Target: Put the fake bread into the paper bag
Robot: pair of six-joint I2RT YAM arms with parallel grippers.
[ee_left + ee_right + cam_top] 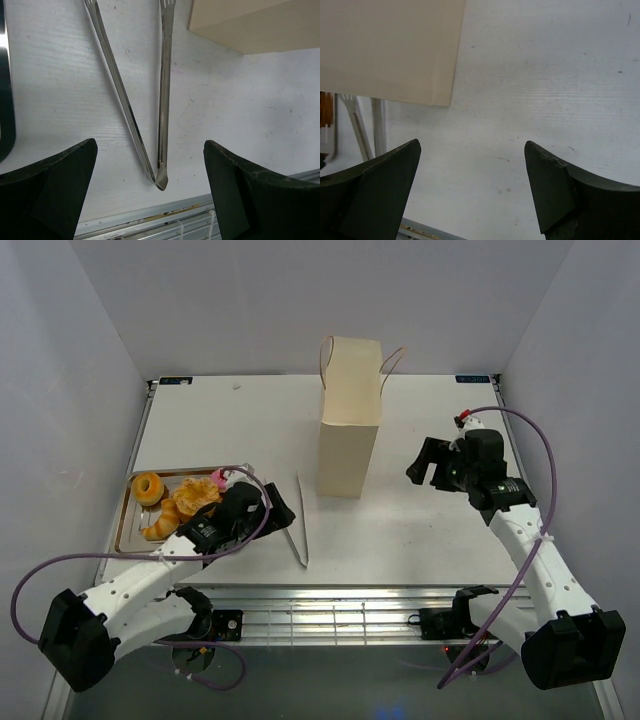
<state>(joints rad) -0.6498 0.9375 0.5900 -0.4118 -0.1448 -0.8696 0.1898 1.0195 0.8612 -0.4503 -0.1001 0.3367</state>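
Several golden-orange fake bread pieces lie on a silver tray (124, 512) at the left: a ring-shaped one (148, 487), a bun (195, 497) and a croissant-like one (160, 529). The cream paper bag (350, 420) stands upright mid-table, its mouth open; its lower part also shows in the left wrist view (250, 25) and the right wrist view (390, 50). My left gripper (280, 512) is open and empty just right of the tray, low over the joined end of the tweezers (160, 180). My right gripper (425, 465) is open and empty, right of the bag, above bare table.
Long metal tweezers (298, 520) lie between the tray and the bag, tips pointing away. A small pink piece (218, 478) sits at the tray's right edge. A ridged metal strip (340, 610) runs along the table's near edge. Grey walls enclose three sides.
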